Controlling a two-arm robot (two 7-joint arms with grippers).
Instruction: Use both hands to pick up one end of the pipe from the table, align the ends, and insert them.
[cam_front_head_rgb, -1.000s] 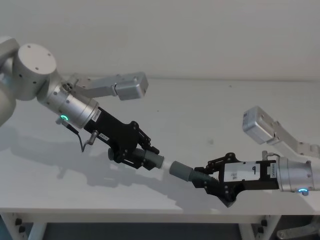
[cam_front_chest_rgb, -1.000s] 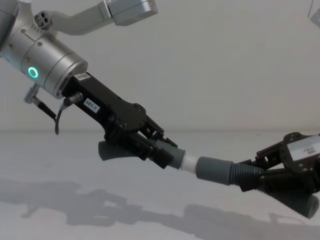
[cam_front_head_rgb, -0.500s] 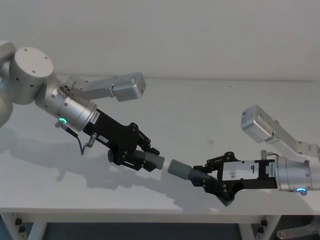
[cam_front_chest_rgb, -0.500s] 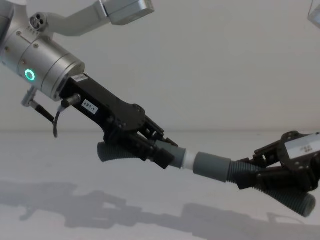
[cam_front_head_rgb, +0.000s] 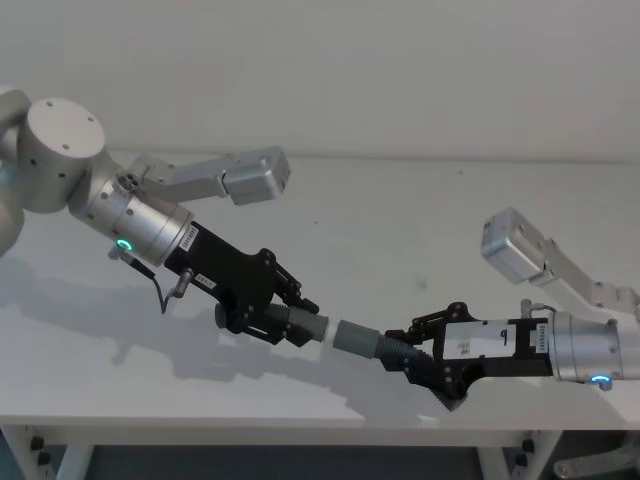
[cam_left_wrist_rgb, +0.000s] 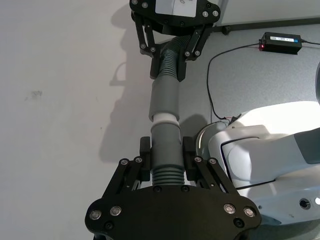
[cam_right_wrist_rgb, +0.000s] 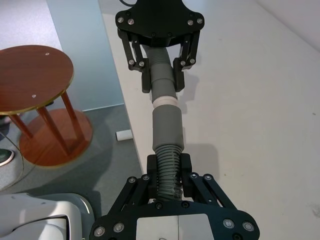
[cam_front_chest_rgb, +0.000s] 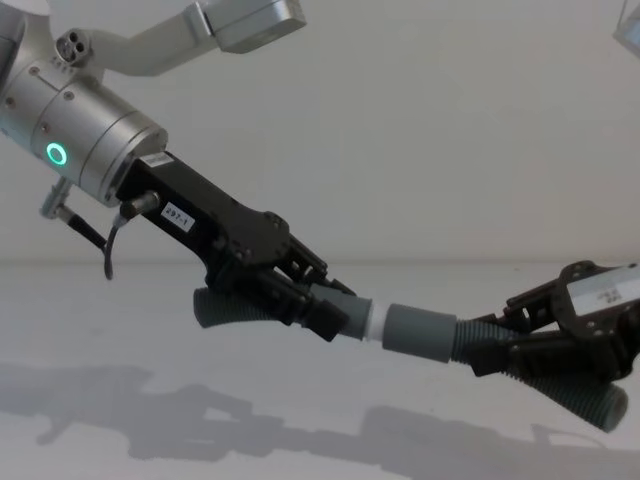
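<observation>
White and matte, the table (cam_front_head_rgb: 400, 210) is lying under both arms, with a pale wall behind. Above it, the left hand (cam_front_head_rgb: 283, 318) is clamping a dark grey ribbed pipe piece (cam_front_chest_rgb: 232, 308) at its smooth collar, the white plug tip (cam_left_wrist_rgb: 165, 120) poking out. Opposite, the right hand (cam_front_head_rgb: 412, 352) is gripping the ribbed neck of the other pipe piece (cam_front_chest_rgb: 565, 389), and its grey socket collar (cam_front_head_rgb: 356, 337) is meeting the white tip, a thin white band showing between them.
</observation>
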